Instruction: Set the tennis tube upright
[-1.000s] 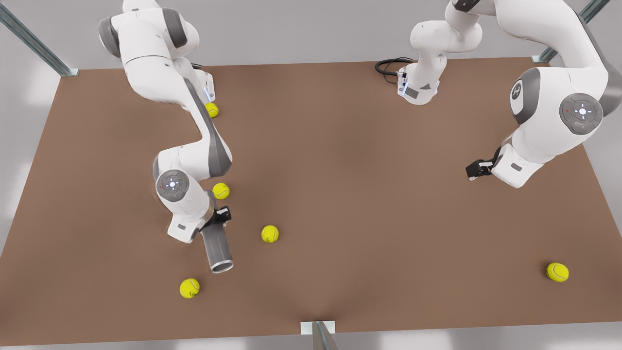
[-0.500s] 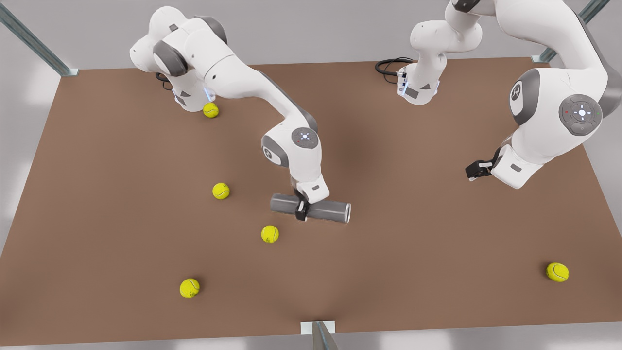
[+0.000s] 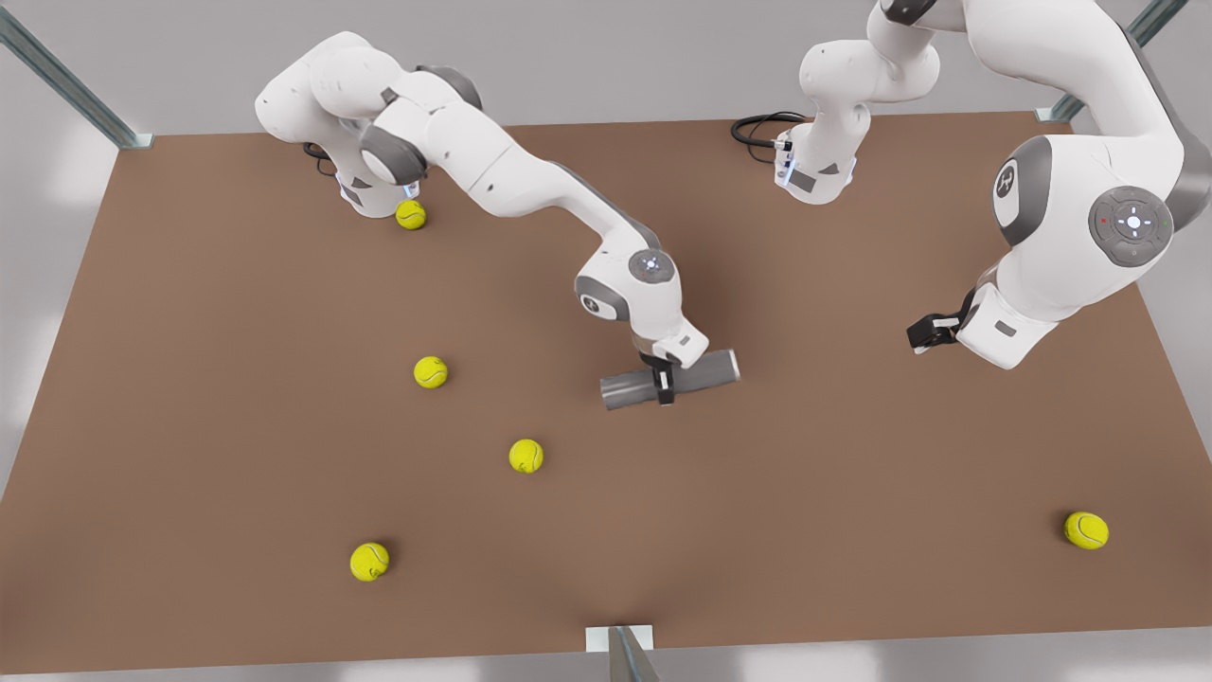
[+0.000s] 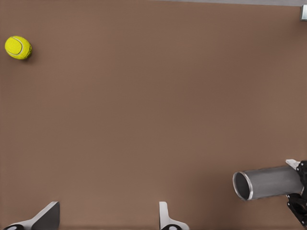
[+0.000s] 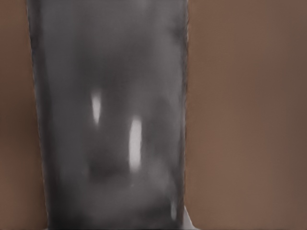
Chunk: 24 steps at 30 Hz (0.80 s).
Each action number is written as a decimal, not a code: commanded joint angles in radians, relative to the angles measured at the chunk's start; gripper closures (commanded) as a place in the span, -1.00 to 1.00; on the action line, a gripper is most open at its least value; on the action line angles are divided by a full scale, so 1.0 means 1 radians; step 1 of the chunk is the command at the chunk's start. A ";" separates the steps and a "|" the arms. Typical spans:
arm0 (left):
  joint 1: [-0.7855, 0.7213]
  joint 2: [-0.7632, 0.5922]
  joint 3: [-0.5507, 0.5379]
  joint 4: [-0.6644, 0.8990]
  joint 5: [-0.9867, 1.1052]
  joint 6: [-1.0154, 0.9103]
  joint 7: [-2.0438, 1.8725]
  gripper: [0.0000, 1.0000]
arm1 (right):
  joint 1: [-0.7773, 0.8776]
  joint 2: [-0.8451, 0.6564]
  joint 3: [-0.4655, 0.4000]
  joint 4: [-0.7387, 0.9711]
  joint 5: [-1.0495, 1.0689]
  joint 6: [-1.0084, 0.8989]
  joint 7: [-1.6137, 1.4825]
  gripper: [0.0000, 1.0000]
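The grey tennis tube (image 3: 705, 371) lies nearly level near the table's middle, its far end slightly raised toward the front view's right. My right gripper (image 3: 661, 384) is shut around its middle; the right wrist view has the tube's grey wall (image 5: 110, 120) close up. In the left wrist view the tube (image 4: 268, 182) turns its pale-rimmed open end toward that camera. My left gripper (image 3: 923, 332) waits at the front view's right, and its fingers (image 4: 165, 221) stand open with nothing between them (image 4: 108, 223).
Several yellow-green tennis balls lie on the brown table (image 3: 852, 474): one (image 3: 410, 214) by the far arm base, others at the front view's left (image 3: 430, 371), (image 3: 525, 456), (image 3: 368, 561), and one near right (image 3: 1085, 529). A ball (image 4: 18, 47) appears in the left wrist view.
My right gripper has carried the tube from the near left toward the table's middle and turned it from pointing at the near edge to lying crosswise. The left arm has not moved.
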State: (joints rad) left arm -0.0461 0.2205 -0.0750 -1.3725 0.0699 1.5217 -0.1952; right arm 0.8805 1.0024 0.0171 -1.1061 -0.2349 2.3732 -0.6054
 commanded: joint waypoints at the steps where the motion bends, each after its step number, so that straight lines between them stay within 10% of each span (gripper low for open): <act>1: 0.000 -0.001 0.000 0.000 0.001 -0.002 0.000 -1.00 | 0.000 0.013 -0.002 0.000 -0.008 0.054 -0.039 -0.32; 5: 0.000 -0.001 0.000 0.001 0.001 -0.002 0.000 -1.00 | 0.000 0.028 -0.003 0.006 -0.008 0.054 -0.034 -0.44; 6: 0.000 -0.001 0.000 0.000 0.001 0.000 0.000 -1.00 | 0.000 0.035 -0.003 0.006 -0.008 0.063 -0.016 -1.00; 17: 0.000 -0.001 -0.002 0.001 -0.007 -0.003 -0.050 -1.00 | -0.002 -0.050 -0.005 0.000 0.060 0.044 -0.016 -1.00; 21: -0.037 0.019 -0.045 0.003 -0.016 -0.002 -0.519 -1.00 | -0.110 -0.427 -0.008 -0.026 0.374 -0.485 0.015 -1.00; 24: -0.078 0.184 -0.144 0.201 -0.018 -0.002 -1.119 -1.00 | -0.284 -0.603 -0.317 -0.031 0.594 -0.957 0.595 -1.00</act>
State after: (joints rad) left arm -0.1161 0.3772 -0.1972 -1.2096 0.0538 1.5203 -0.4115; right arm 0.6305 0.4407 -0.2313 -1.1350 0.1751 1.9444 -0.5368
